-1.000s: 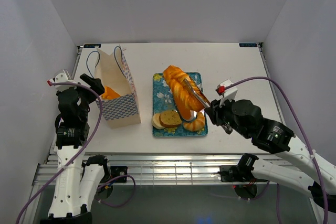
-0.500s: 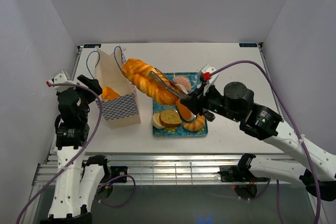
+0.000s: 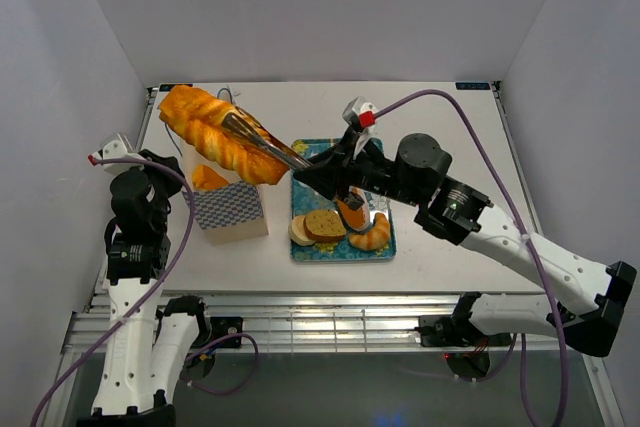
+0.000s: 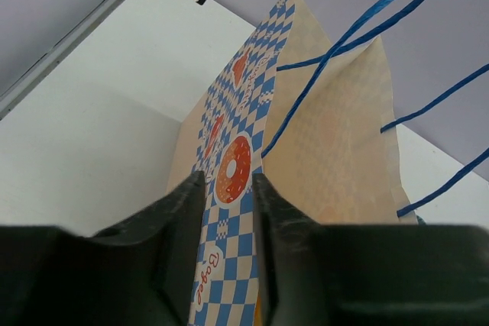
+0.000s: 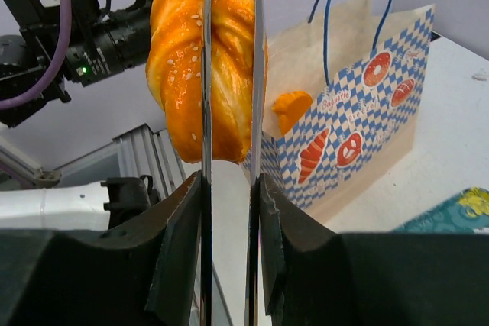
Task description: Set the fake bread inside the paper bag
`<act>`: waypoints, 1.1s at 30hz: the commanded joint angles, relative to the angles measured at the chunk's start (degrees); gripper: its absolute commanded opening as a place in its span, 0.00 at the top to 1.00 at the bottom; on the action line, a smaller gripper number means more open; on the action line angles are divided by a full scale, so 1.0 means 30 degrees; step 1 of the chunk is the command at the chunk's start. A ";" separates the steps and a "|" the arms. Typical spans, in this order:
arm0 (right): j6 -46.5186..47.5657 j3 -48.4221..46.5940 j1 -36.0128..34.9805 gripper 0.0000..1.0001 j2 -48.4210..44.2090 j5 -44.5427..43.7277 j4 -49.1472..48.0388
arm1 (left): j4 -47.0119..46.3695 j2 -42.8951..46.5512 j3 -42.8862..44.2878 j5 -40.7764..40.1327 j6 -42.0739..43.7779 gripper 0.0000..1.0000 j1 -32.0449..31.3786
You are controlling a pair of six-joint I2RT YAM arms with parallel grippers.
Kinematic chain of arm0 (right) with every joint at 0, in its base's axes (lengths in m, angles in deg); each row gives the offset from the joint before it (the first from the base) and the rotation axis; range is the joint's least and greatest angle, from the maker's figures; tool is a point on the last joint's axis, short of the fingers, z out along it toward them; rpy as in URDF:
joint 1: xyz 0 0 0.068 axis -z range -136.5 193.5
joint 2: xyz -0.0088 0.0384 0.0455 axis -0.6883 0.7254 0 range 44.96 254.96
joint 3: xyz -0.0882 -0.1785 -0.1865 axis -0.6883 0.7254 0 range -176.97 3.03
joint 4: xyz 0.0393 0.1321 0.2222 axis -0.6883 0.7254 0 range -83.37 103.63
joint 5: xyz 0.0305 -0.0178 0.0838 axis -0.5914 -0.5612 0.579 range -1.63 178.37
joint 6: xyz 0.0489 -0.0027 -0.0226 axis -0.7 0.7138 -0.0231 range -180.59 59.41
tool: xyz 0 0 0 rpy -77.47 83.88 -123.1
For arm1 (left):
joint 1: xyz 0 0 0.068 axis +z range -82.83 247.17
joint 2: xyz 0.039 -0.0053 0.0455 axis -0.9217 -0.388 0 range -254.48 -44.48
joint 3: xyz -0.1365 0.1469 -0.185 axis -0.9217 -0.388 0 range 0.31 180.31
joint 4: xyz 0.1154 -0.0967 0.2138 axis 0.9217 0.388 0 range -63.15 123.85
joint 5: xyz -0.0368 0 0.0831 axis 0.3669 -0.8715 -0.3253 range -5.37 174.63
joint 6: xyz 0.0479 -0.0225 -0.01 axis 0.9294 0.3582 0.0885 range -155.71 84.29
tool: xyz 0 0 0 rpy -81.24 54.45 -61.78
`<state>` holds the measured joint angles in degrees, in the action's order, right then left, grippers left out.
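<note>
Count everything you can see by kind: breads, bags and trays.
paper bag: 1
tray: 1
twisted loaf: 1
croissant: 1
round slices: 2
orange pieces, kind unclear: 2 (one in the bag, one on the tray)
total in view: 8

fake bread (image 3: 215, 132): 6; paper bag (image 3: 232, 209): 1; tray (image 3: 330, 252): 1

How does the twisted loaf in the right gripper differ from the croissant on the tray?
The twisted loaf is long and straight, held aloft by the right gripper near the paper bag; the croissant is short and curved, lying on the tray. Both are glossy golden-orange.
</note>
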<state>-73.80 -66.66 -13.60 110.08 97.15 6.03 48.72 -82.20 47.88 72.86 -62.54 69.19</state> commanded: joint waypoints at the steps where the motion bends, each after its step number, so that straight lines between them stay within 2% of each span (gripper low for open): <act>1: -0.1483 -0.1378 -0.0097 0.80 0.1254 0.0648 -0.5241 | -0.0316 -0.0055 -0.0124 0.0231 -0.0080 0.55 -0.0088; 6: -0.2158 -0.2607 -0.0126 0.78 0.3367 0.1000 -0.6625 | -0.0550 -0.0143 -0.0212 0.1079 -0.0052 0.42 -0.0088; 10: -0.2275 -0.3604 -0.0126 0.77 0.5067 0.0826 -0.7502 | -0.0756 -0.0436 -0.0242 0.1988 0.0095 0.39 -0.0088; 15: -0.2625 -0.2875 -0.0097 0.77 0.6180 0.0065 -1.0191 | -0.0844 -0.0991 -0.0272 0.2546 0.0183 0.39 -0.0088; 21: -0.3386 -0.2843 -0.0097 0.77 0.7819 -0.0288 -1.1663 | -0.0785 -0.1666 -0.0213 0.3044 0.0155 0.45 -0.0117; 26: -0.3594 -0.3312 -0.0097 0.76 0.9198 0.0003 -1.2134 | -0.0815 -0.1784 -0.0213 0.3249 0.0066 0.59 -0.0088; 33: -0.3770 -0.2815 -0.0068 0.75 1.0196 -0.0668 -1.2250 | -0.0786 -0.1667 -0.0213 0.3132 0.0066 0.68 -0.0088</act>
<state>-84.44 -73.70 -13.62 141.73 97.26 -23.41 47.19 -87.84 47.53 81.47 -62.54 69.19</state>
